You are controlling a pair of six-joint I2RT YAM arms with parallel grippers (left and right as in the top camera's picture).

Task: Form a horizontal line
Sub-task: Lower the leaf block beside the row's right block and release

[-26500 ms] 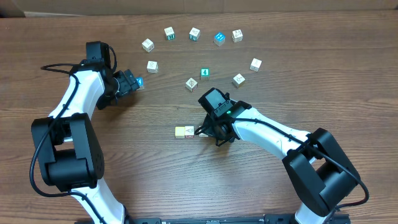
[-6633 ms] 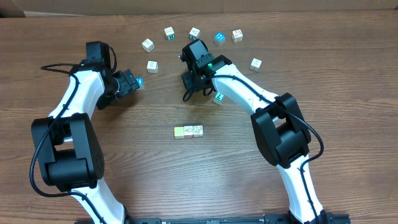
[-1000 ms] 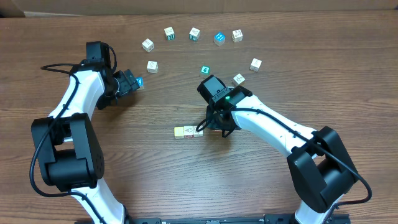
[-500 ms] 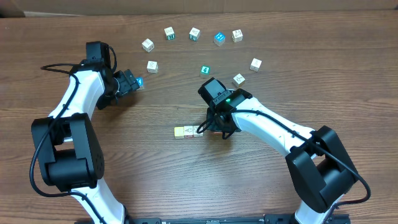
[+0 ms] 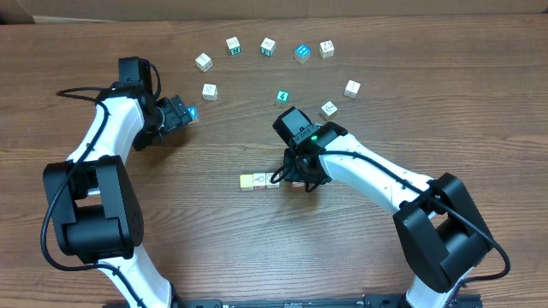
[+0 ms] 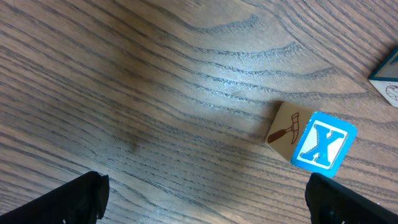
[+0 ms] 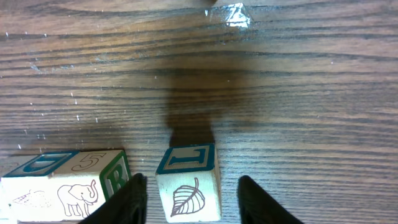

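The row lies at the table's middle: a pale yellow cube point(image 5: 247, 181) and two whitish cubes point(image 5: 272, 179) touch. In the right wrist view the two whitish ones are the ice-cream-cone cube point(image 7: 25, 190) and the elephant cube point(image 7: 81, 186). A third whitish cube with a leaf mark point(image 7: 189, 183) stands on the table just right of them, with a small gap. My right gripper point(image 5: 295, 178) point(image 7: 193, 202) straddles the leaf cube, jaws open, with slim gaps on both sides. My left gripper point(image 5: 180, 112) point(image 6: 205, 202) is open and empty, beside a blue X cube point(image 6: 323, 143).
Loose cubes lie in an arc at the back: whitish ones point(image 5: 203, 61) point(image 5: 210, 91) point(image 5: 326, 49) point(image 5: 352, 88) point(image 5: 329, 109), a blue one point(image 5: 301, 53) and a teal one point(image 5: 282, 97). The blue X cube point(image 5: 191, 112) sits at the left gripper's tip.
My right gripper came from the far cubes to the row's right end. Over the last second it rose slightly, with the leaf cube beside the row. The left arm has not moved.
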